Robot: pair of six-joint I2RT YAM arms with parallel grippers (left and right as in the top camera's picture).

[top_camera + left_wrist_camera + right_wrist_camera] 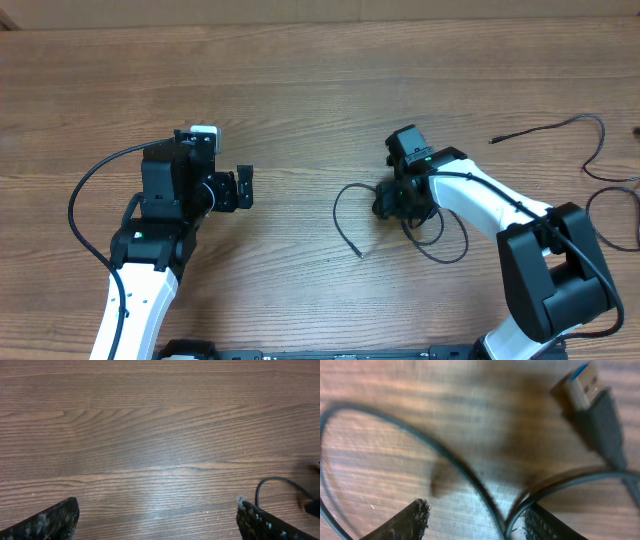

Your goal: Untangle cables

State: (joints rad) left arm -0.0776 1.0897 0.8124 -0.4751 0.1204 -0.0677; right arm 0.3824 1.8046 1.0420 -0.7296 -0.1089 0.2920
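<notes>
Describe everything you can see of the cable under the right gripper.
The cable is a thin, black, flexible cord lying slack on the wooden table, looped on both sides of the right gripper. Two strands meet between its open fingers. Its USB plug, a metal shell with a blue insert, lies flat nearby.

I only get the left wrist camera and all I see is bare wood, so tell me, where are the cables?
Observer: Right of the middle of the table, the cables lie under the right gripper.
Operator: Is it gripping them?
Observer: Not clamped. Its jaws stand apart, with two strands running between them.
Operator: Any plug showing?
Observer: Yes, a USB plug with a blue insert lies flat just ahead of that gripper.
</notes>
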